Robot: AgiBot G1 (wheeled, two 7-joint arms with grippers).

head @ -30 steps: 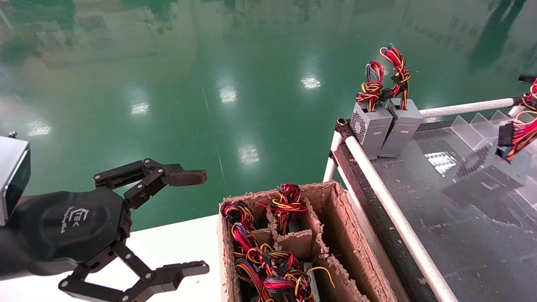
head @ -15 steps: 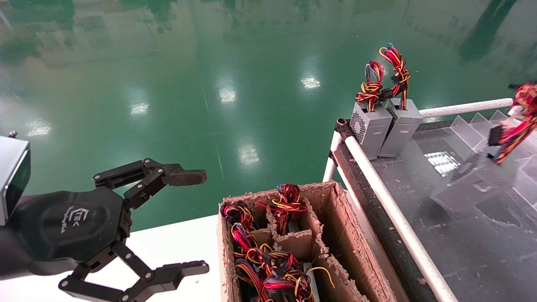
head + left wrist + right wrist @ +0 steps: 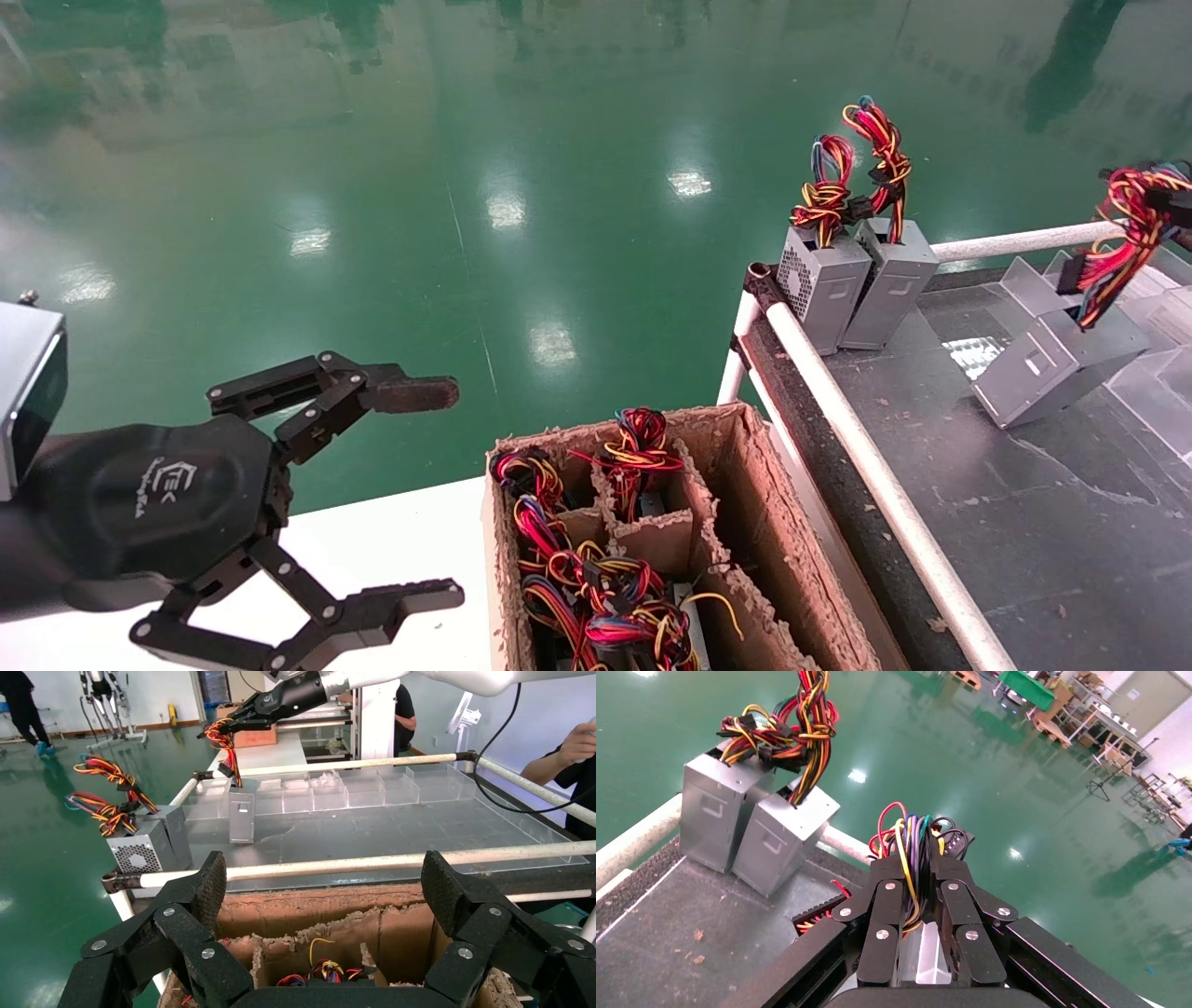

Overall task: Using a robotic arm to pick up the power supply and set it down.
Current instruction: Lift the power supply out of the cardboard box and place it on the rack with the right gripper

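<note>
The power supply [image 3: 1052, 368], a grey metal box, hangs tilted just above the dark table [image 3: 1024, 522] at the right. My right gripper [image 3: 1175, 207] reaches in from the right edge, shut on the supply's red-yellow wire bundle [image 3: 1117, 242]. In the right wrist view the wires [image 3: 905, 846] run up between the shut gripper [image 3: 918, 867]. The left wrist view shows that gripper [image 3: 223, 728] far off, with the power supply [image 3: 242, 815] hanging under it. My left gripper [image 3: 438, 494] stays parked, open and holding nothing, over the white table at the near left.
Two more grey supplies [image 3: 857, 280] with wire bundles stand at the dark table's far left corner, behind a white rail [image 3: 866, 466]. Clear plastic dividers [image 3: 1145, 391] sit beside the held supply. A torn cardboard box [image 3: 745, 485] of wired supplies stands near the middle.
The held power supply has swung from a blurred lower lean to a steadier tilt, and its wire bundle has moved left and come down a little. The left arm has not moved.
</note>
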